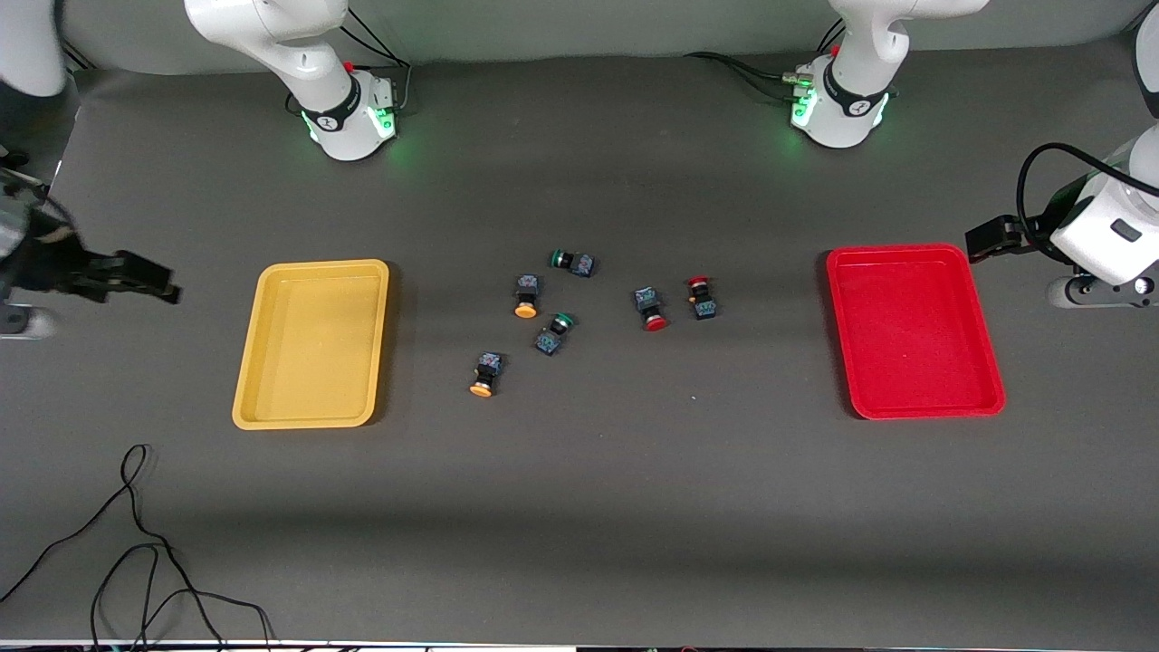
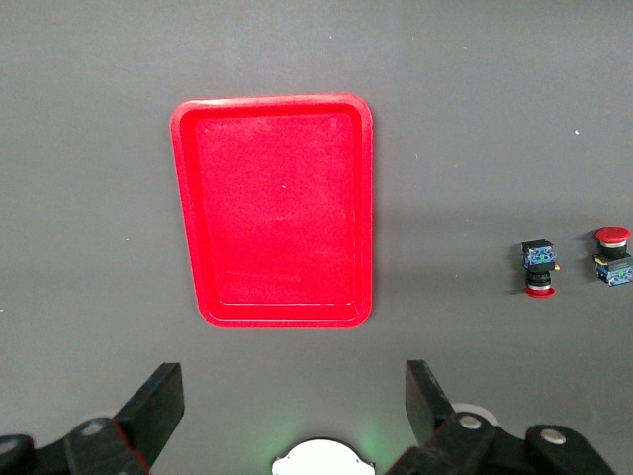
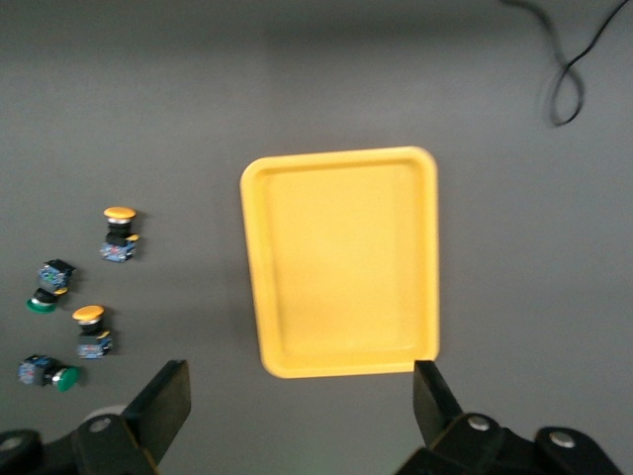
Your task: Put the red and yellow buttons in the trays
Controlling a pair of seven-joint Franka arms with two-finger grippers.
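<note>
Where the six buttons lie scattered mid-surface, none is in a tray yet. One yellow button (image 1: 526,296) sits toward the bases' side of the cluster; the other yellow button (image 1: 486,374) lies nearest the front camera. The two red buttons, one (image 1: 650,308) and the next (image 1: 702,297), lie just beside each other at the cluster's left-arm end. A green button (image 1: 573,262) lies farthest from the camera, and a second green button (image 1: 554,333) lies between the two yellow ones.

The yellow tray (image 1: 247,398) lies empty toward the right arm's end of the surface, well apart from the cluster. The red tray (image 1: 991,389) lies empty toward the left arm's end.

The right hand (image 1: 136,276) hangs in the air over the surface, outward of the yellow tray; its fingers (image 3: 163,401) stand wide apart with nothing between them. The left hand (image 1: 991,237) hangs over the surface just outward of the red tray; its fingers (image 2: 153,401) are likewise spread wide and grip nothing.

A black cable (image 1: 136,543) trails over the surface near the front camera at the right arm's end.
</note>
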